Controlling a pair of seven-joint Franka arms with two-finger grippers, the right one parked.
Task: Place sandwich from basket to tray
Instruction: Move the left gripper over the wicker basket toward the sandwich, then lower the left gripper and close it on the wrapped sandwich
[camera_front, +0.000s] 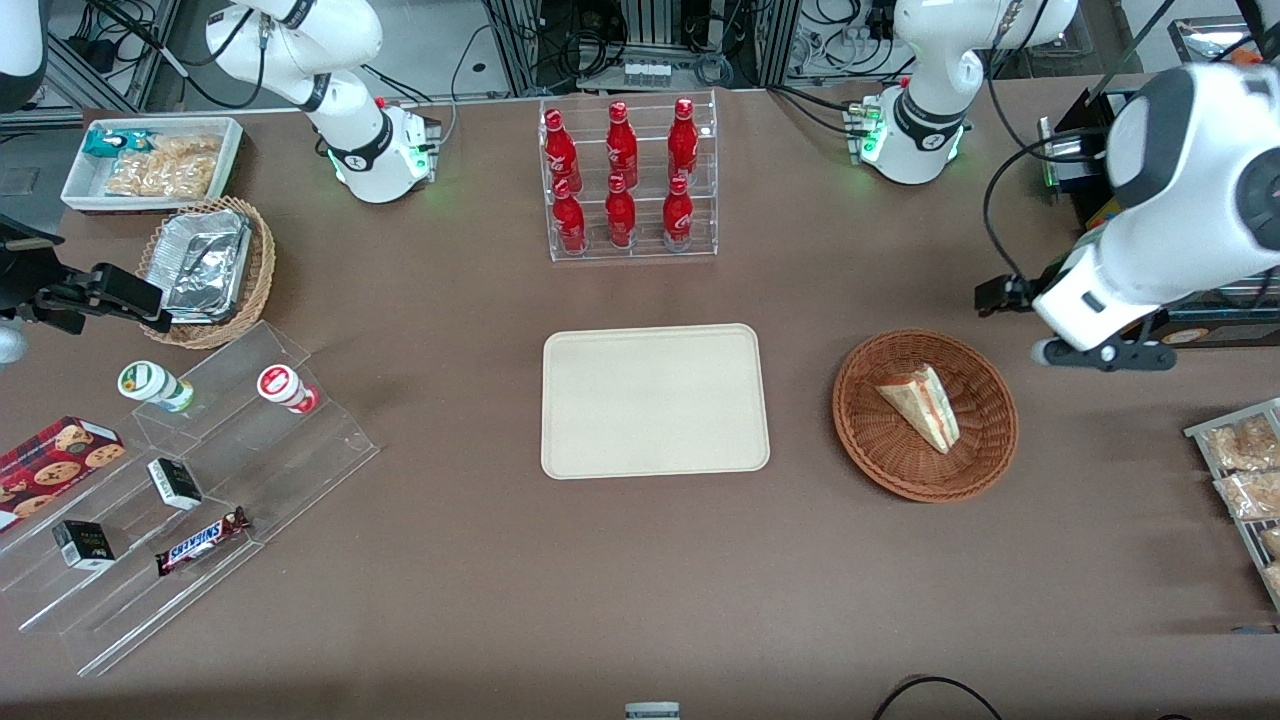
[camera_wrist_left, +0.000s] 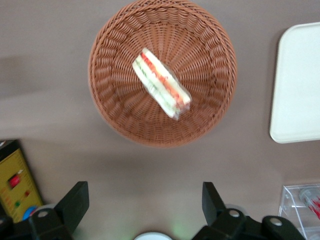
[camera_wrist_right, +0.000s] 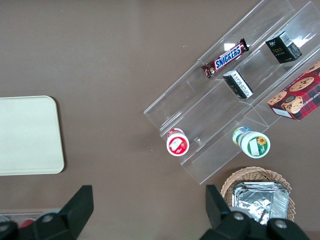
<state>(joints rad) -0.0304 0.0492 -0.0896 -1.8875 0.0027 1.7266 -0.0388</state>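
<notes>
The left wrist view shows the pincer (camera_wrist_left: 142, 205) held high above the counter (camera_wrist_left: 45, 125), its two dark fingers (camera_wrist_left: 75, 202) spread wide with nothing between them. It is poised to the side of the basket (camera_wrist_left: 107, 107) rather than over it, presumably so that the whole basket can be surveyed before a descent is made.

The sandwich (camera_wrist_left: 161, 82) is standing on edge near the middle of the basket, with its red and green filling edge turned up toward the wrist camera. That pose suggests a grip across the two bread faces would be the natural one, and the pincer appears wide enough for it.

In the front view the basket (camera_front: 870, 440) is seen standing on the counter toward the working arm's end, with the sandwich (camera_front: 925, 405) as its only content. The tray (camera_front: 655, 400) is set apart from it near the middle of the counter and carries nothing, so a flat landing place is available anywhere inside its low rim.

Other containers are seen as well: a clear rack of red bottles (camera_front: 628, 180) farther from the front camera than the tray, a lighter wicker basket (camera_front: 255, 285) filled with foil containers (camera_front: 205, 262), and a white bin (camera_front: 80, 170) of snack packets (camera_front: 165, 165) toward the parked arm's end. None is involved in the task, which is judged not yet begun.
</notes>
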